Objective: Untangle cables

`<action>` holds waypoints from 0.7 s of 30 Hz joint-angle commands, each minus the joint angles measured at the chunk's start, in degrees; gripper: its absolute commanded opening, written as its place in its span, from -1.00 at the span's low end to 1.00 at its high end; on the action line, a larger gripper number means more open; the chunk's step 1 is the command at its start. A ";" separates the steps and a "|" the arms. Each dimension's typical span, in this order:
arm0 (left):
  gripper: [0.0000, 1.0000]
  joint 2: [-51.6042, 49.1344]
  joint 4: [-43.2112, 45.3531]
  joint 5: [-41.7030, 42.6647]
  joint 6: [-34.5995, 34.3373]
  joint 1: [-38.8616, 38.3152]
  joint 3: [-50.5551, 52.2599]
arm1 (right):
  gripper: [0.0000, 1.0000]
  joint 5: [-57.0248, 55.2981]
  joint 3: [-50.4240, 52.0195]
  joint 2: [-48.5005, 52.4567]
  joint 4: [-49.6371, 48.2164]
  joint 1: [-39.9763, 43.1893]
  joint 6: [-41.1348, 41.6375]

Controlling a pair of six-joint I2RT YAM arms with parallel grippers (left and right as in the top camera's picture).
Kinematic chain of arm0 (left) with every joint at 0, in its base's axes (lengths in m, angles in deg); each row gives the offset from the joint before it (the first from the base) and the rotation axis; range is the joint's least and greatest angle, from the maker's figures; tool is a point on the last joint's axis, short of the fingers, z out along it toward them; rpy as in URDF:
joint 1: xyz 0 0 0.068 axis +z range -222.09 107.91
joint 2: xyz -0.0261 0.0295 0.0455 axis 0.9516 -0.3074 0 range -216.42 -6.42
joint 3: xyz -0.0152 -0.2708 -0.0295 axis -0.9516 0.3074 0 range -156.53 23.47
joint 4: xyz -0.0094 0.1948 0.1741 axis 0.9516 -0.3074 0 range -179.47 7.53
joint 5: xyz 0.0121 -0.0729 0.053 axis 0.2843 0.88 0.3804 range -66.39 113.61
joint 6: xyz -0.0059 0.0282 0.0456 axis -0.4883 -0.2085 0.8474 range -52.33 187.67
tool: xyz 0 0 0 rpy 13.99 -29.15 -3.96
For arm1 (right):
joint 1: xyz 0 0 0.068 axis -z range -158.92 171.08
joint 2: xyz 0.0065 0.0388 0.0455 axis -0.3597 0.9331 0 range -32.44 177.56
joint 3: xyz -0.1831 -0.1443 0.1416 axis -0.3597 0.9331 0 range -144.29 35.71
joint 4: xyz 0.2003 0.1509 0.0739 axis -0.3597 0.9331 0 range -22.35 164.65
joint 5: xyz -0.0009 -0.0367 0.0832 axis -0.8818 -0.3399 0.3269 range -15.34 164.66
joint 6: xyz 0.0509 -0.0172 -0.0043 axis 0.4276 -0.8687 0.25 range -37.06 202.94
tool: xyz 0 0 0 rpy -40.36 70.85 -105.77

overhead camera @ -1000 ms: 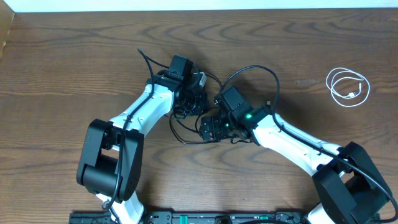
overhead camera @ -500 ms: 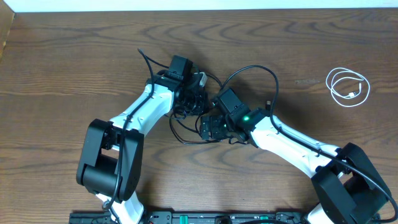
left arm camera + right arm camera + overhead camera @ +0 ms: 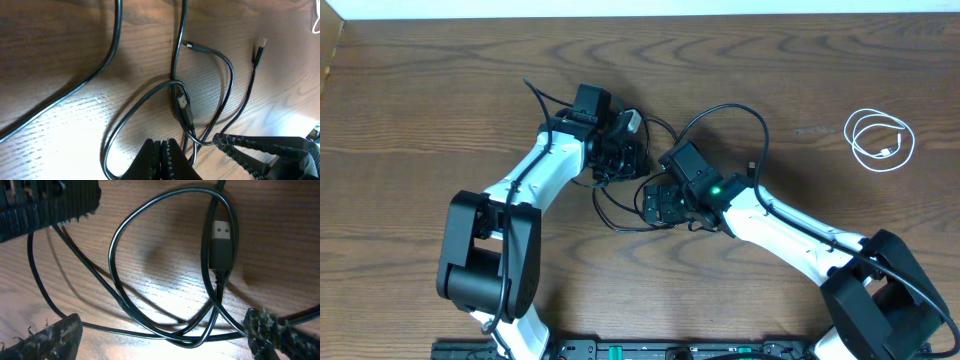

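At the middle of the table [image 3: 440, 80], the black cable [image 3: 725, 108] is seen lying in tangled loops between the two arms. The left gripper [image 3: 160, 146] is held with its fingers pressed together just beside one loop (whether a strand is pinched cannot be told). The right gripper [image 3: 162, 322] is spread wide, straddling a loop and its USB plug [image 3: 222, 242]. The white cable [image 3: 890, 152] is coiled well apart, on the right arm's side.
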 commanded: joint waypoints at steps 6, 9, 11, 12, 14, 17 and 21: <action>-0.85 -0.72 -0.42 1.07 1.16 0.04 -0.02 | 0.99 -0.85 0.44 0.17 1.51 -0.31 0.76; -0.85 -0.72 -0.39 1.05 1.16 0.04 -0.02 | 0.98 -0.85 0.44 0.17 1.64 -0.31 0.76; -0.85 -0.74 -0.39 1.07 1.16 0.04 -0.02 | 0.98 -0.85 0.44 0.17 1.64 -0.31 0.76; -0.85 -0.72 -0.42 1.09 1.14 0.02 -0.02 | 0.99 -0.87 0.44 0.17 1.60 -0.31 0.76; -0.85 -0.72 -0.55 1.88 1.16 0.04 -0.02 | 0.98 -0.90 0.44 0.17 1.38 -0.28 0.76; -0.85 -0.72 -0.31 6.23 1.18 0.04 -0.02 | 0.98 -0.94 0.44 0.17 1.16 -0.28 0.74; -0.85 -0.72 0.55 9.09 1.18 0.04 -0.02 | 0.98 -1.88 0.44 0.17 1.14 -0.28 0.74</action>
